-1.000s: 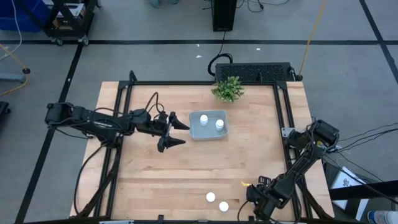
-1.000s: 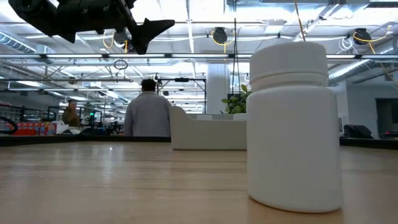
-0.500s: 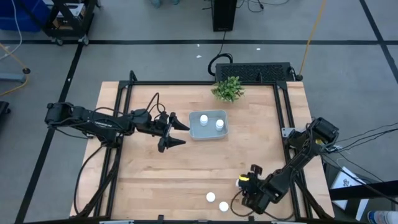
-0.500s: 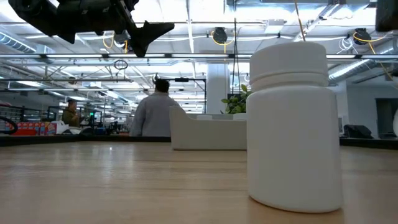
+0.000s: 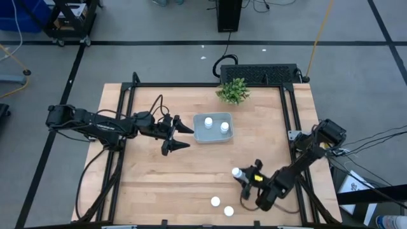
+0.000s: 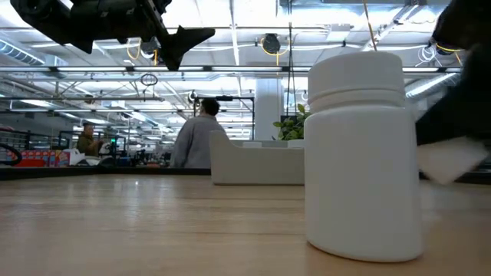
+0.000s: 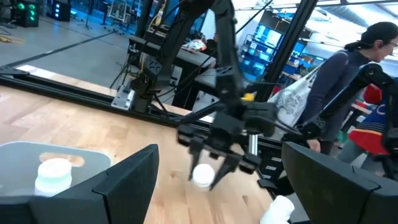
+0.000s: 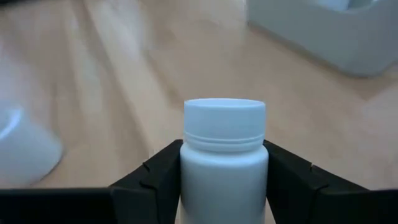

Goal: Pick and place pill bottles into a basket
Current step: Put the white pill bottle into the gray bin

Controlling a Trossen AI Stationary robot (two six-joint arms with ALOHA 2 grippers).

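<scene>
The pale basket [image 5: 213,128] sits mid-table with two pill bottles [image 5: 208,122] [image 5: 224,127] standing in it. My left gripper [image 5: 181,135] hovers open just left of the basket. My right gripper [image 5: 241,176] is shut on a third white pill bottle [image 8: 224,155], nearer the front and right of the basket. Two more bottles [image 5: 215,201] [image 5: 228,210] stand on the wood near the front edge. One of them fills the low view [image 6: 360,153]. My right gripper pinches the bottle's body [image 8: 186,180] just below the cap, one finger [image 8: 152,177] on each side. The fingers slant down from the table's near right. The bottle is lifted clear of the table [image 7: 202,175], its cap end pointing away from the wrist.
A small green plant [image 5: 233,91] stands at the far edge behind the basket. A black frame [image 5: 124,114] runs along the table's sides. Bare wood lies between the held bottle and the basket. A person [image 6: 198,138] walks in the room beyond.
My right gripper has carried the bottle from near the front edge toward the far left, closer to the basket, and its wrist has turned on the way. The bottle stays between the fingers. The person in the background has walked to the right.
</scene>
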